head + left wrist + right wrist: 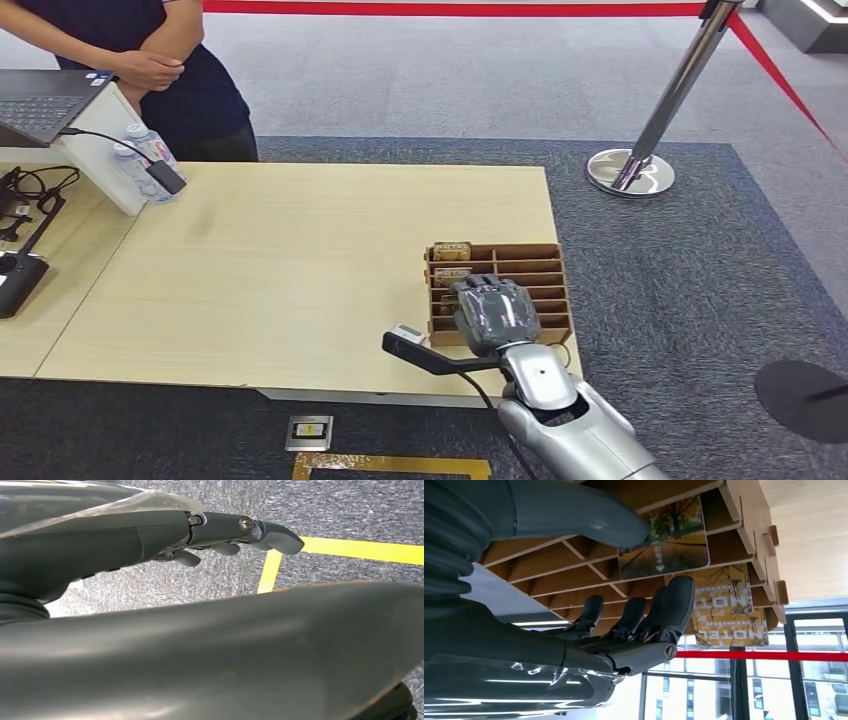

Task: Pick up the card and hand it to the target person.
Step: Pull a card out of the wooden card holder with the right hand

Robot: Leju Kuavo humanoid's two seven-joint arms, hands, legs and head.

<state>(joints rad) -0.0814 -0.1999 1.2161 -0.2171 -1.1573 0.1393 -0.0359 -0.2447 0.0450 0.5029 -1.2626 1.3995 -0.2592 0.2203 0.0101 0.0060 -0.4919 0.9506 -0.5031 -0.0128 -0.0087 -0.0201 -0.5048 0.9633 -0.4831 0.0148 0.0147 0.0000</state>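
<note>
A wooden slotted card holder [530,275] stands at the table's near right corner. My right hand [495,315] hovers over its near slots, palm down. In the right wrist view a card with an autumn tree picture [669,535] stands in a slot [574,570]. The thumb [589,515] reaches over one face of that card, its tip at the card's edge. The dark fingers [674,600] are spread just off its other side, and no grip shows. Two yellow "HOTEL" cards [726,605] stand in the slots beyond. My left hand [235,530] hangs over the carpet with its fingers extended and holds nothing.
A person [160,60] stands with folded arms at the table's [300,260] far left corner. A laptop [40,100] on a white stand, water bottles [145,160] and cables lie at the left. A stanchion [640,150] with a red rope stands at the far right.
</note>
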